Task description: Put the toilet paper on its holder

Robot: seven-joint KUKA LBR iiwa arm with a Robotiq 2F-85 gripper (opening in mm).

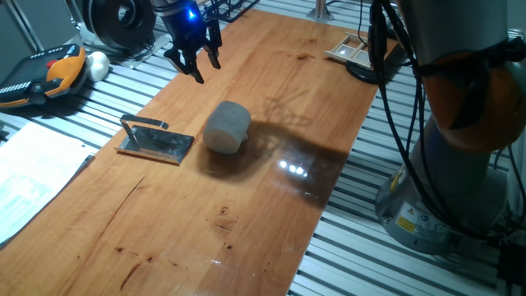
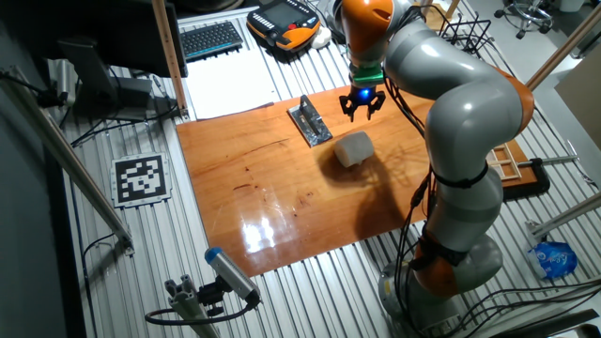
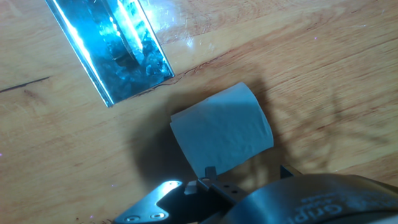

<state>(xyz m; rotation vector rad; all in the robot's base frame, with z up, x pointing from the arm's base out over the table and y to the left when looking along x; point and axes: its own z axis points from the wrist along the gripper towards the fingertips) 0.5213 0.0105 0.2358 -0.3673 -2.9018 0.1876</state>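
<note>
My claw [image 1: 196, 63] hangs spread, empty, above worktop [image 1: 246, 205]. Toilet paper roll [image 1: 226, 127] lies on its side just beside holder [image 1: 156, 141], not touching. Judge roll light, soft, crushable, grippy; pinch gently across curved sides, mid-length.

**Colours on my table**

I see the toilet paper [image 1: 227, 127] as plain white, greyish in shadow. The holder [image 1: 156, 141] is shiny grey metal, reflecting blue in the hand view. The table [image 1: 246, 205] is reddish-brown streaked wood. The gripper [image 1: 194, 59] is black, with a blue light above.
</note>
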